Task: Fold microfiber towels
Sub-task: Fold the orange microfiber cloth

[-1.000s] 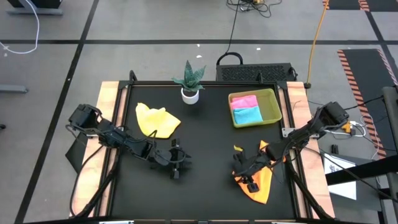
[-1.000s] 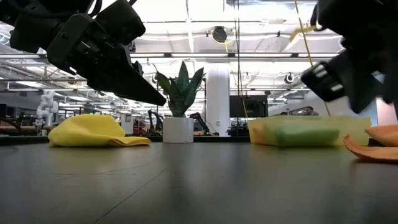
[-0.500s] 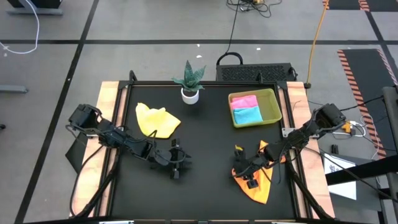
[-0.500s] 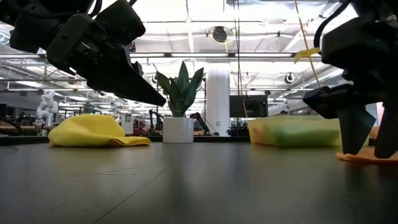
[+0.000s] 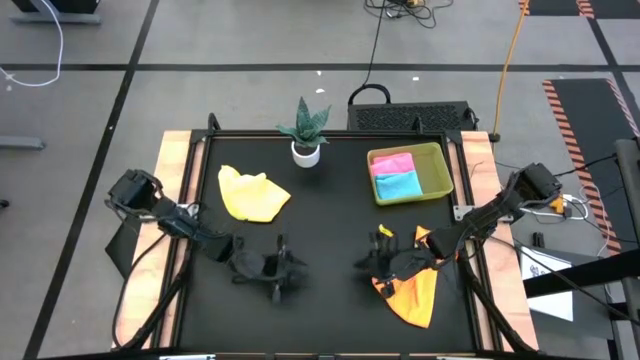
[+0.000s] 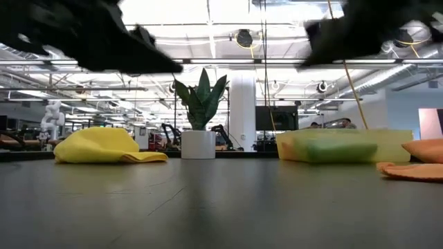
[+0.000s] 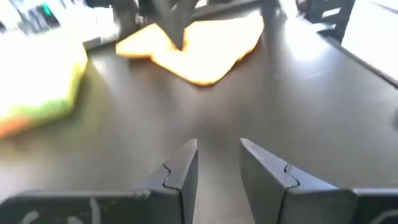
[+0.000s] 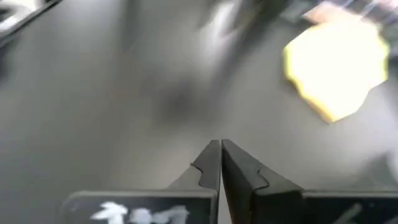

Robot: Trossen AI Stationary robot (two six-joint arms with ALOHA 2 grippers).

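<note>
The right gripper (image 5: 366, 264) is hanging over the table, right of its middle, with its fingers pressed together on nothing, the orange towel (image 5: 412, 293) lying just beside it. The left gripper (image 5: 283, 275) is waiting nearby, fingers narrowly parted. The yellow towel (image 5: 252, 194) is sitting bunched (apparently unfolded); pink (image 5: 392, 163) and blue (image 5: 398, 183) are lying in the tray (image 5: 438, 172).

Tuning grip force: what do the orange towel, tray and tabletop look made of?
Orange towel: soft matte cloth, lying rumpled with folds. Tray: yellow-green, likely plastic, with thin rigid walls, translucent in the low view. Tabletop: black, smooth, hard-looking sheet with faint sheen; material unclear.
</note>
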